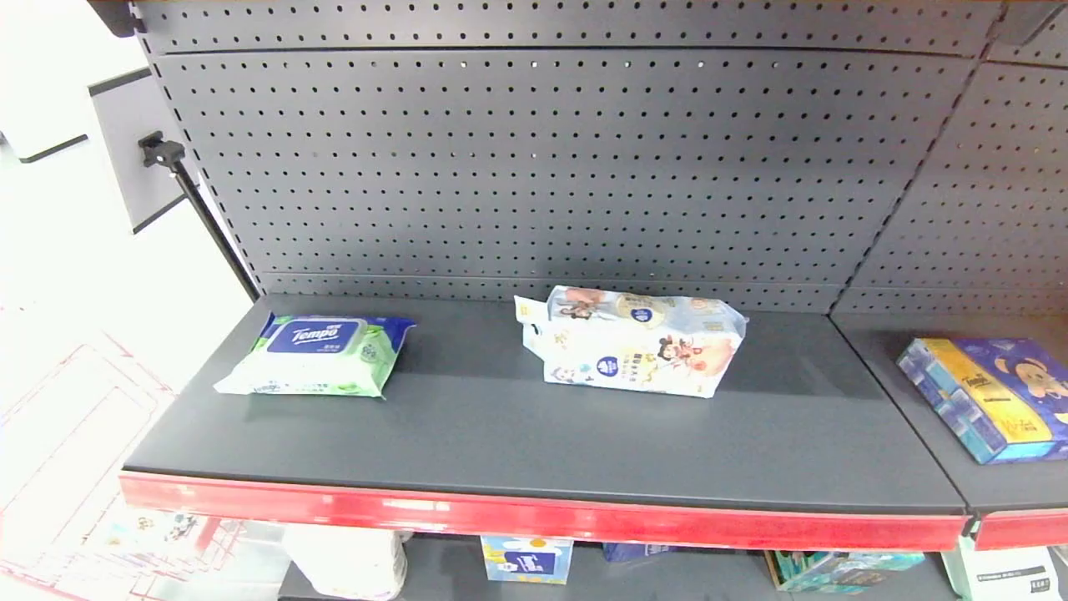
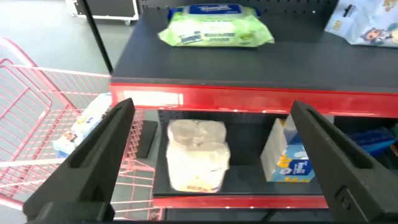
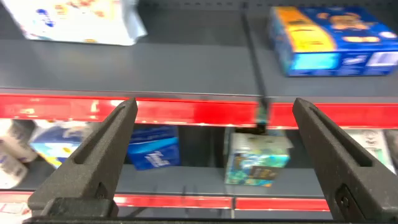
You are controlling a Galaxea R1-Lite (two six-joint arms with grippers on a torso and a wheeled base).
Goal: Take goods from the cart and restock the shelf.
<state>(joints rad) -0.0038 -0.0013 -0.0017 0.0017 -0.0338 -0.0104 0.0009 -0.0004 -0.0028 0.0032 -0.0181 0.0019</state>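
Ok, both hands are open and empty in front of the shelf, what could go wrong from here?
The cart sits off to the left; the left hand could snag its red wires reaching in. The right hand faces the red shelf edge; goods lifted past may bump it. New goods could shove the loose wipes pack.

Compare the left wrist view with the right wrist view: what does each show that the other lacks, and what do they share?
Left wrist view, not the right: the red cart, the green wipes pack on the shelf top, and the toilet rolls below. Right wrist view, not the left: the blue and yellow box on the neighbouring shelf, and the green box on the lower shelf. Both: the cartoon pack and the red shelf edge.
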